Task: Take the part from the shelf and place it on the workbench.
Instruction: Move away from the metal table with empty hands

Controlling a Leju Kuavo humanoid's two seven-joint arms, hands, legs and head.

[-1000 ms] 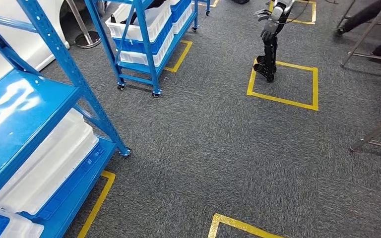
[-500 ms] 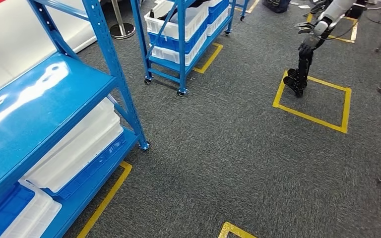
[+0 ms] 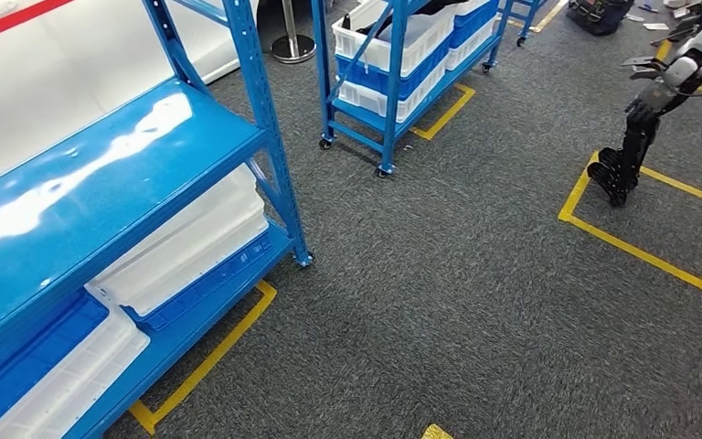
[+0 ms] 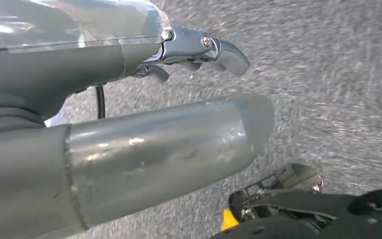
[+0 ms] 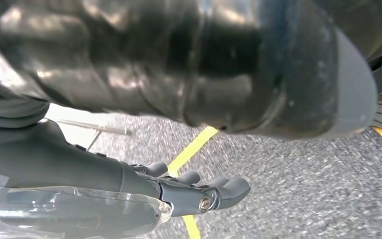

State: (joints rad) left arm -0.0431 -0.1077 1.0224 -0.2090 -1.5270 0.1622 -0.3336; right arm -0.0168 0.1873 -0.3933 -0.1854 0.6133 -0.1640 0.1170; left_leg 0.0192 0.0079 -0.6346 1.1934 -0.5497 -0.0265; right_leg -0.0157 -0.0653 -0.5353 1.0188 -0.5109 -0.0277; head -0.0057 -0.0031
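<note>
On your near left stands the big blue shelf (image 3: 101,174) with white trays. Farther off, a wheeled blue rack (image 3: 390,101) carries white bins (image 3: 402,41); something dark (image 3: 400,16) lies in the top one, and you cannot tell whether it is the part. Left hand (image 4: 129,99) and right hand (image 5: 179,99) hang over carpet, fingers (image 4: 224,47) straight, grasping nothing.

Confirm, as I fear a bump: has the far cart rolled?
No. The cart stays beside its yellow tape; the whole view shifted together.
</note>
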